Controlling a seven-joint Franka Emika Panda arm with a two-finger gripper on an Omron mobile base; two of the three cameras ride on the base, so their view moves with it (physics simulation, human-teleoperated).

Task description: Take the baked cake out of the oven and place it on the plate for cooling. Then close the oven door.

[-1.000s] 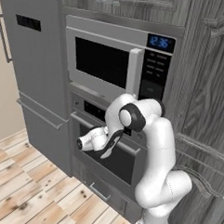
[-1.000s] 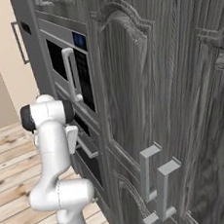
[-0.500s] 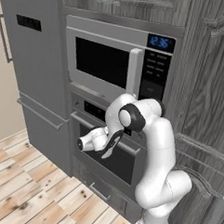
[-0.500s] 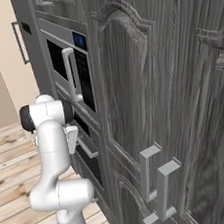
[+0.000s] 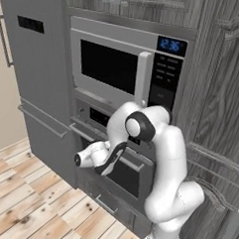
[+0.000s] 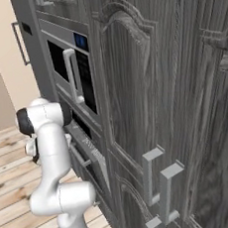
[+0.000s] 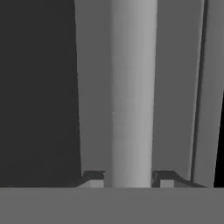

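Note:
The oven [image 5: 120,156] sits under the microwave, and its door [image 5: 131,177] with the dark glass window [image 7: 39,87] looks slightly open. My gripper [image 5: 117,156] is at the door's long bar handle [image 5: 83,133]. In the hand view that handle [image 7: 131,96] runs straight up between my two fingertips, which press on both of its sides, so my gripper [image 7: 129,179] is shut on it. From the right, the door [image 6: 90,156] shows edge-on beside my arm. The cake and the plate are out of view.
A microwave [image 5: 119,67] with a blue clock and a vertical handle [image 6: 72,75] sits above the oven. A grey fridge [image 5: 40,62] stands to the left, tall wood-grain cabinets [image 6: 147,82] to the right. A drawer [image 5: 107,205] lies below the oven, above the wooden floor [image 5: 33,201].
My jaws have closed onto the oven door handle. The arm has stayed almost where it was, and the door has begun to tip open.

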